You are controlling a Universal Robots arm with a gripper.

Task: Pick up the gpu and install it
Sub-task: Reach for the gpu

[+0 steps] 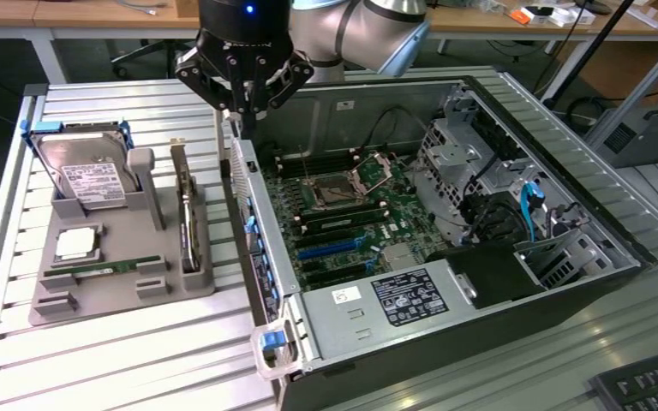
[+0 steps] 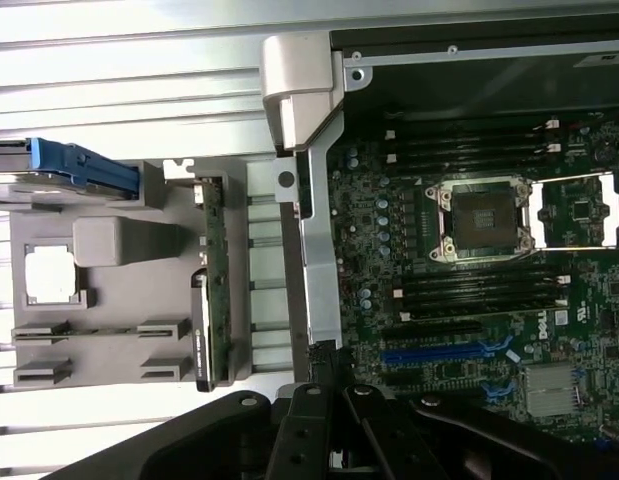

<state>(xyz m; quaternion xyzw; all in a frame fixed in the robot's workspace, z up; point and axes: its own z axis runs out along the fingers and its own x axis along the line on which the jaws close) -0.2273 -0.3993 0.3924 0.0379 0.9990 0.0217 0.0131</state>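
**Gpu in holder, claw empty**

The claw (image 1: 244, 107) hangs with its fingers pressed together, gripping nothing, above the open computer case's (image 1: 603, 223) side wall. The gpu (image 1: 188, 214) stands on edge in the grey holder (image 1: 89, 300) beside the case on the worktop (image 1: 134, 364).

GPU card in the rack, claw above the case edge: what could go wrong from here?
1. The black claw hangs over the open computer case's grey metal side wall, not over the thin dark circuit card. A straight descent would probably hit that wall.
2. The card stands on edge in the grey plastic rack, close to the wall. A skewed approach could tip it or jam it in its slot.
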